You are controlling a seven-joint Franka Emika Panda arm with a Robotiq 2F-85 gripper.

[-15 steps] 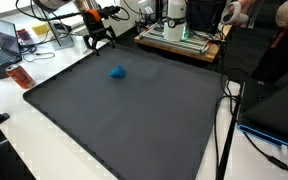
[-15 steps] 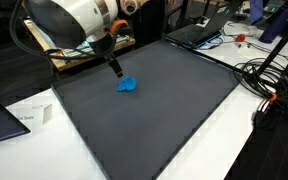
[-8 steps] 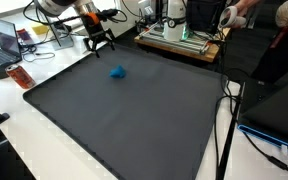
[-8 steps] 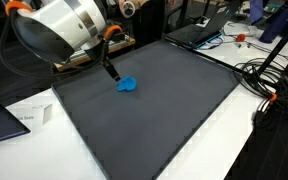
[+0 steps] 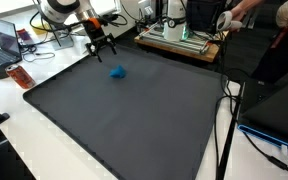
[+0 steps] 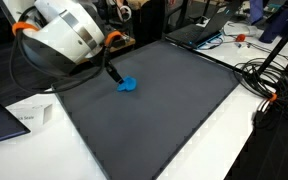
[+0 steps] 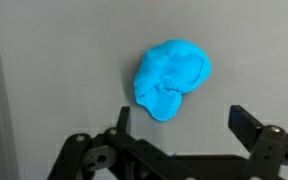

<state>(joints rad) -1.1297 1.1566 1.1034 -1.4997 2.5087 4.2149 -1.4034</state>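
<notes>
A small blue crumpled lump, cloth or putty, (image 5: 117, 71) lies on the dark grey mat (image 5: 134, 110) near its far corner; it shows in both exterior views (image 6: 128, 84). In the wrist view the blue lump (image 7: 171, 78) fills the middle of the picture. My gripper (image 7: 182, 118) hangs above the mat just short of the lump, its two black fingers (image 7: 248, 122) spread wide with nothing between them. In an exterior view the gripper (image 5: 100, 44) hovers behind the lump; in another the gripper (image 6: 113, 73) is right beside it, partly hidden by the arm.
A white table (image 5: 44, 150) borders the mat. Laptops (image 5: 6, 40), a red can (image 5: 21, 77) and cables lie on one side. A rack with equipment (image 5: 179, 35) stands behind the mat. More cables (image 6: 269, 80) and a laptop (image 6: 199, 32) lie off the mat's far side.
The arm has swung a little, its big joint shifting in the exterior views; the gripper has drifted slightly near the lump. The jaws stay spread and the lump has not moved.
</notes>
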